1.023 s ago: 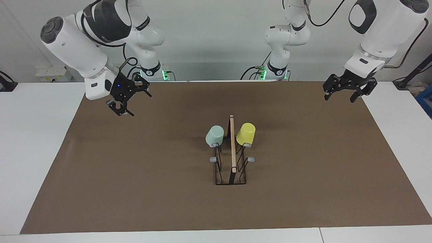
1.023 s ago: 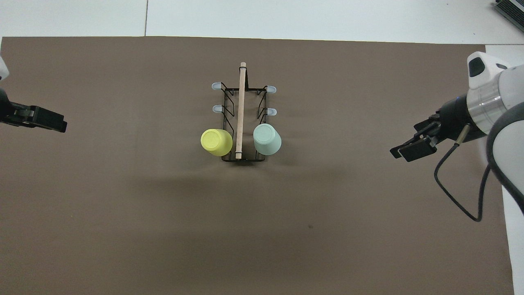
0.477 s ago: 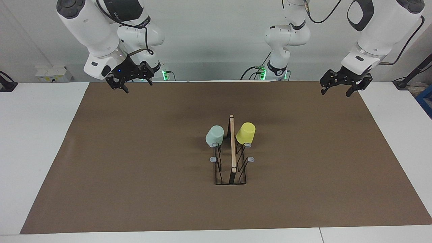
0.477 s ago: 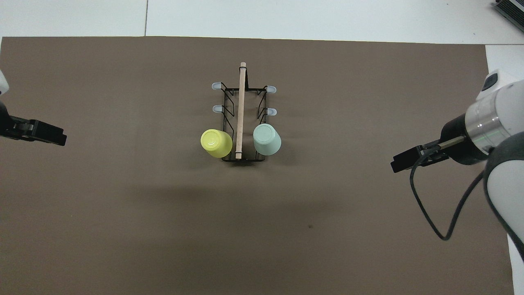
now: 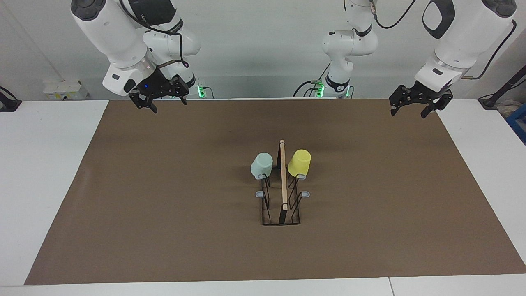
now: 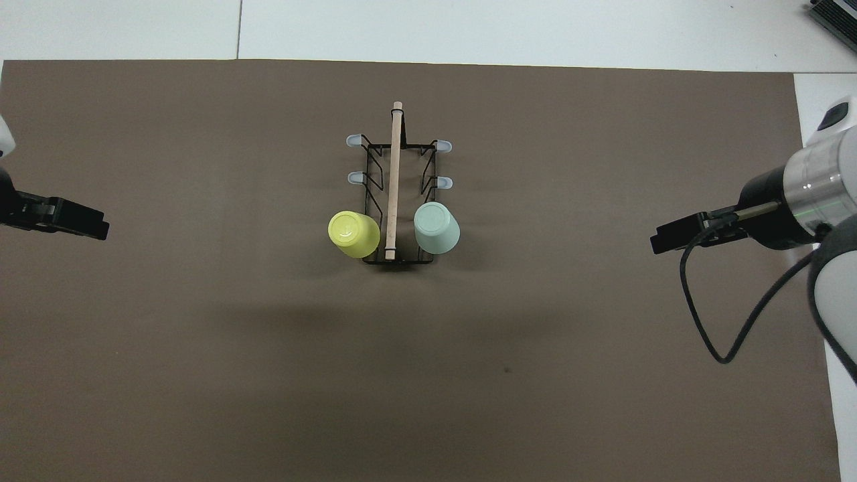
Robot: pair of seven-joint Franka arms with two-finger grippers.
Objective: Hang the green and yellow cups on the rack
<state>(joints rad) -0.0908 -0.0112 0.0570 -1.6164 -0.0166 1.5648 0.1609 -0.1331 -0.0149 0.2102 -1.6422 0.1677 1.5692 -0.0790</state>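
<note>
Right gripper [image 5: 166, 105] lifted | green cup [image 5: 261, 165], yellow cup [image 5: 299, 163] on rack [image 5: 283, 189]

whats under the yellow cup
The yellow cup hangs upside down on the rack, at its end nearest the robots. A grey prong tip shows below its rim; whatever is inside is covered.

Two robot arms, glossy white rounded housings with dark grey joint caps and black bands at the joints. Each base column carries a green indicator light. Left tool [image 5: 415, 106]: black, skeletal linkage frame on a white wrist block. Right tool [image 5: 158, 98]: same black frame. Black cables loop loosely along both forearms; a silver metal ring circles the right wrist.
</note>
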